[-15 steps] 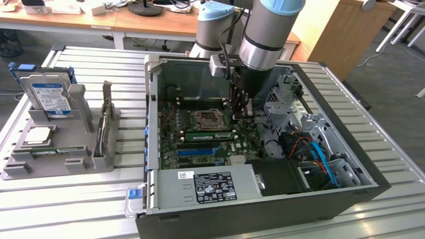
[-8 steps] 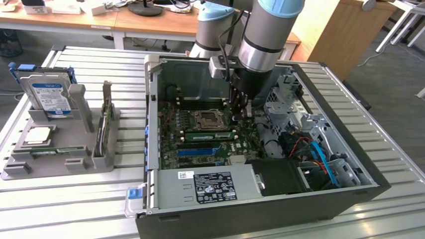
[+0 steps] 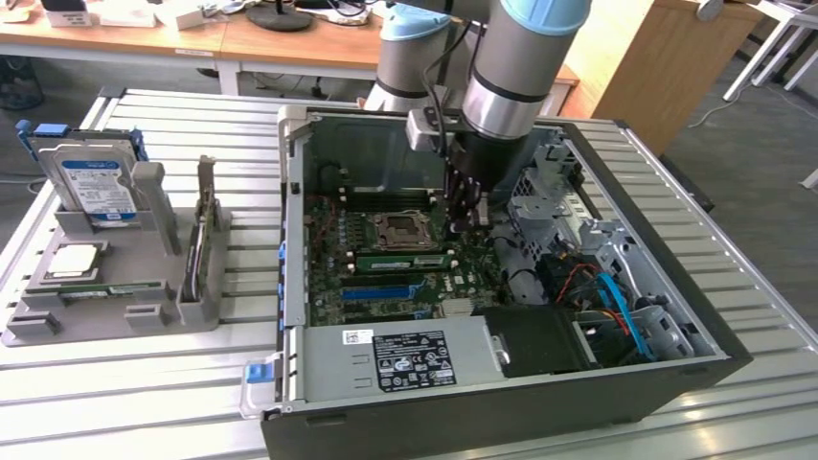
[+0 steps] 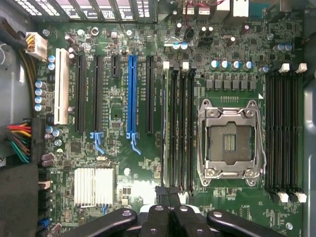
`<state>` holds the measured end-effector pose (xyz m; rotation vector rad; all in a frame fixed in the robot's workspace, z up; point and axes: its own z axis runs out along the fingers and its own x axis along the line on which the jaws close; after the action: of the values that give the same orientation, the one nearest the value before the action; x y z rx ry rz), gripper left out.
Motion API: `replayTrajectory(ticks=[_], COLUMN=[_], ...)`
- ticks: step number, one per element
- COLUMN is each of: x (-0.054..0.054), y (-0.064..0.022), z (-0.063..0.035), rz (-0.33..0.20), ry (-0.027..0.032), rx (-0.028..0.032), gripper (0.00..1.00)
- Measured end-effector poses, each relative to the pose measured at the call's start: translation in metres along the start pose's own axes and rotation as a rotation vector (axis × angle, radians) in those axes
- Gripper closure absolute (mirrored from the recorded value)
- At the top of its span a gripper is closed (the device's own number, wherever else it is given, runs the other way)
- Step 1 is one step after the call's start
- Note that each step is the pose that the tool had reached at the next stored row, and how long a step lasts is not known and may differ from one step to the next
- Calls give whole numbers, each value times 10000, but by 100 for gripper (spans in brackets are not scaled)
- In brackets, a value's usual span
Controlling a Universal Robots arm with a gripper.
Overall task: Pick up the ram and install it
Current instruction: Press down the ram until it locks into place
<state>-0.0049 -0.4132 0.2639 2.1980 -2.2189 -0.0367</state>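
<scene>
The ram (image 3: 406,260), a slim green stick, stands on edge in a memory slot just in front of the CPU socket (image 3: 398,231) on the motherboard. From the wrist it shows edge-on as a thin line (image 4: 166,128) in the bank of slots beside the socket (image 4: 229,143). My gripper (image 3: 465,222) hangs from the arm inside the open computer case, fingers together, just above the exterior view's right end of that slot bank. In the wrist view the dark fingertips (image 4: 169,195) meet at the end of the slots. I see nothing between them.
The case wall (image 3: 291,192) rings the motherboard. A power supply (image 3: 409,359) and loose cables (image 3: 614,297) fill the front and right. A blue slot strip (image 4: 131,94) lies beside the memory slots. On the exterior view's left, a grey holder (image 3: 115,321) carries a hard drive (image 3: 96,187) and an expansion card (image 3: 198,244).
</scene>
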Motion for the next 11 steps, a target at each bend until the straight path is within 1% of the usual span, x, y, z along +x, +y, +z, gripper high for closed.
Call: replayTrajectory(ticks=[5, 11], x=[2, 3], y=[-50, -57], z=[0, 1], rz=[0, 1], ry=[1, 1], rx=[-1, -1], gripper=[89, 89])
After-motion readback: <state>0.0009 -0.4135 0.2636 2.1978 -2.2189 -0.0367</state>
